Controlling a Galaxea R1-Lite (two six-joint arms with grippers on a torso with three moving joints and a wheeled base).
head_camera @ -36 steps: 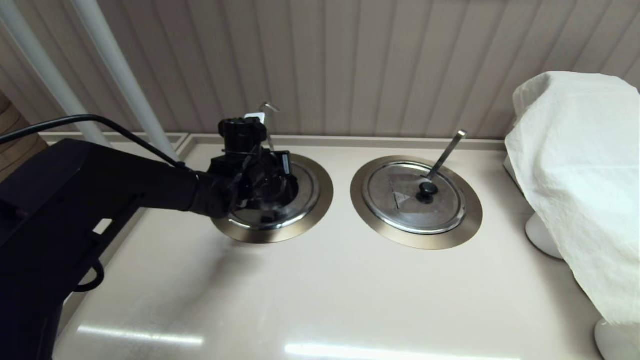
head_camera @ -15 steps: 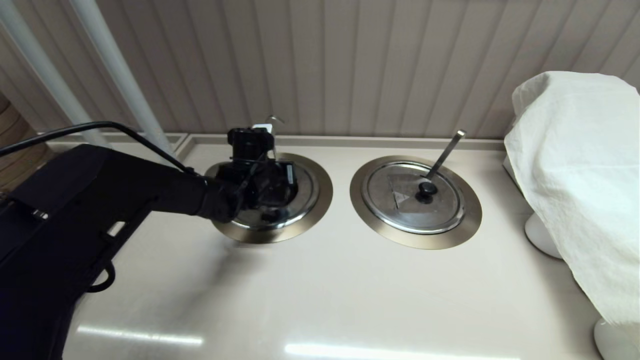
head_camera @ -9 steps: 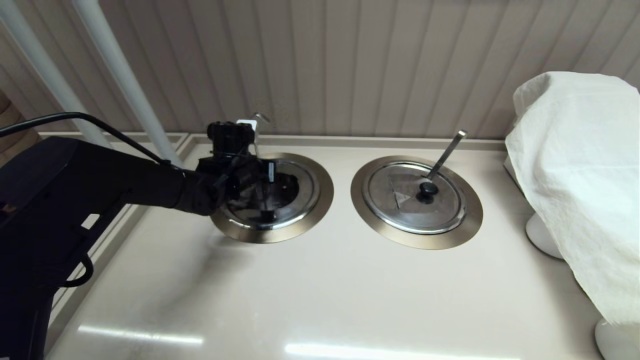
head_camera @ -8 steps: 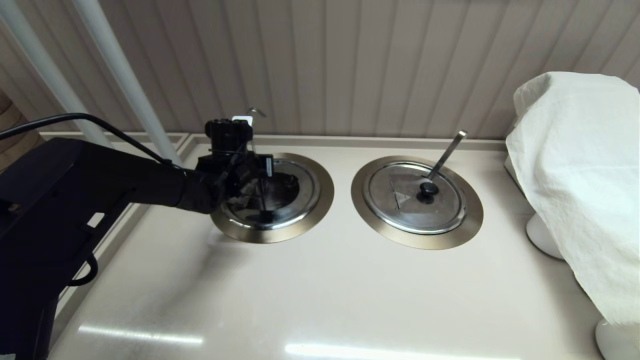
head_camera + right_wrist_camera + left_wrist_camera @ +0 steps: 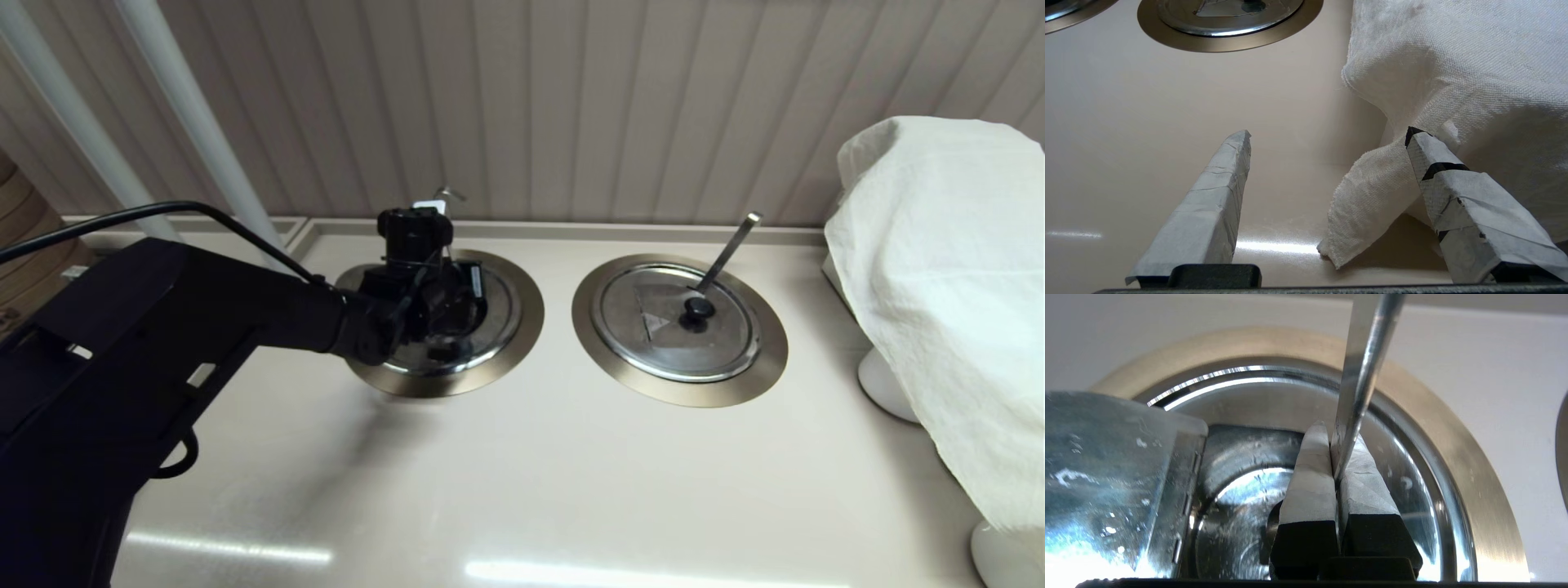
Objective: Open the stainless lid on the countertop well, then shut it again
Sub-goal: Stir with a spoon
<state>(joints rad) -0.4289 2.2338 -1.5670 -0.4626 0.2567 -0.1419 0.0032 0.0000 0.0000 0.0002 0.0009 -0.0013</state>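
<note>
My left gripper (image 5: pixel 445 314) hangs over the left countertop well (image 5: pixel 522 343), the one with the wide bronze-grey flange. It is shut on the thin ladle rod (image 5: pixel 1359 384), whose hooked tip (image 5: pixel 447 193) rises behind the wrist. In the left wrist view the fingertips (image 5: pixel 1314 457) pinch the rod over the well's shiny steel inside (image 5: pixel 1241 490). One half of the stainless lid (image 5: pixel 1106 477) stands folded up beside them, with its hinge showing. Its black knob is hidden. My right gripper (image 5: pixel 1329 134) is open beside the white cloth and does not show in the head view.
The twin well to the right keeps its lid (image 5: pixel 653 302) flat, with a black knob (image 5: pixel 698 309) and a flat ladle handle (image 5: pixel 731 245). A white cloth (image 5: pixel 939 286) covers things at the far right. White poles (image 5: pixel 188 122) and a panelled wall stand behind.
The left gripper swung left with the ladle rod about half a second ago and has come back right. The hooked tip followed. The twin lid has not moved.
</note>
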